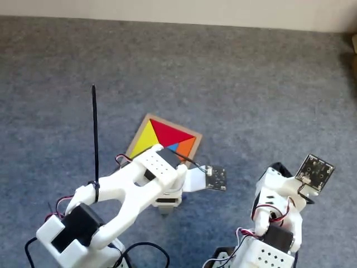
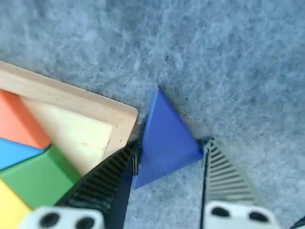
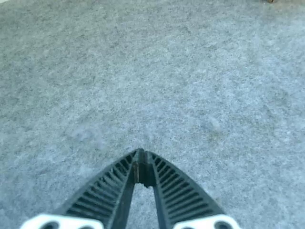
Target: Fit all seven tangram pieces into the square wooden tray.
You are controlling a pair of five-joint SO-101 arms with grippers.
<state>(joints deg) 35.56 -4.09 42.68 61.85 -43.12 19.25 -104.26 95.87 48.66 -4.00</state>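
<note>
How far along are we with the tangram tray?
Done: yellow, red, orange, light blue and green pieces sit in the wooden tray. In hand: the left end effector is at the blue triangle on the carpet beside the tray corner. Left: seat it in the bare corner; whether that makes seven, I cannot tell.

Soft, even light falls on the grey carpet (image 1: 262,78), bright enough for colours to read clearly. Shadows are faint. A dim patch lies under the left arm (image 1: 139,190), and a thin dark line sits where the blue triangle (image 2: 164,138) meets the wooden tray (image 2: 71,98).
</note>
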